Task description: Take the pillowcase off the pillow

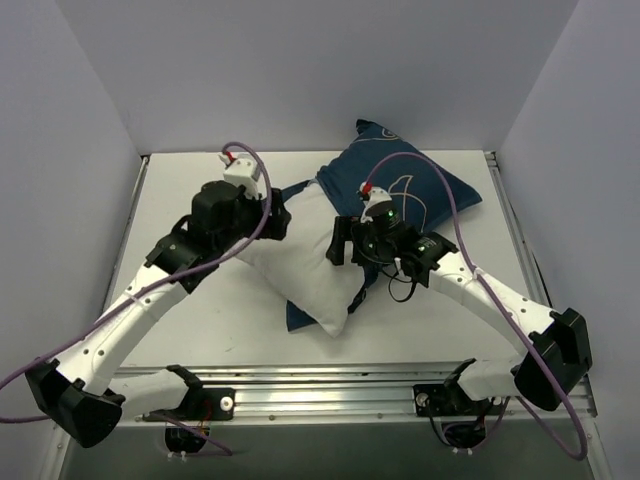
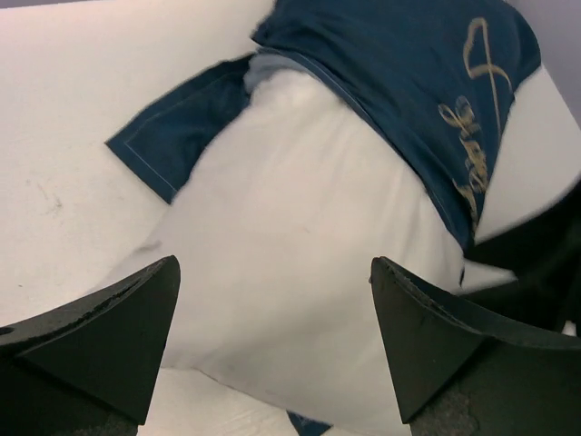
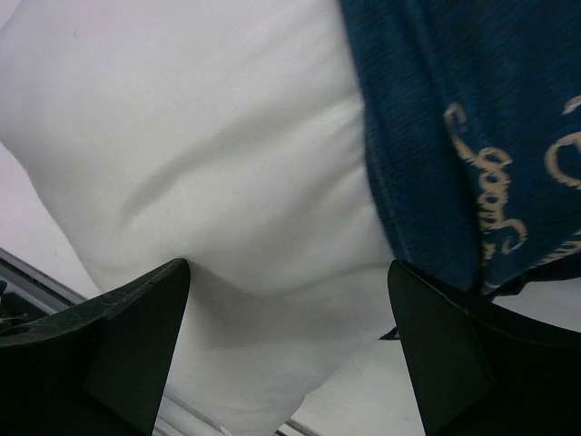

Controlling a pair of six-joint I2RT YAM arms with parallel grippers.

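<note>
Left to right across the worktop (image 1: 225, 310). Left gripper (image 1: 272, 218): released and empty, its fingers (image 2: 109, 336) spread wide above the left flank of the pillow (image 1: 300, 265); whether they touch the cloth cannot be told.

Pillow: plump, white, lying diagonally at mid-worktop with its bare corner toward the near edge. It creases readily in the wrist views, so it is judged light and very soft. It should compress under a pinch and sag if lifted by one end.

Right gripper (image 1: 340, 243): likewise released and empty, jaws apart over the pillow's right flank, just beside the hem of the pillowcase (image 1: 410, 185).

Pillowcase: thin navy printed fabric, still sheathing the pillow's far end toward the far right corner. One loose flap lies flat on the left, and another strip shows beneath the pillow near the near edge. It is judged limp and likely to bunch, not slide as a sheet.

Suggested holds: pinch the exposed white body with one gripper as an anchor. Take the case at its closed far end or open hem, then draw toward the far right corner.
</note>
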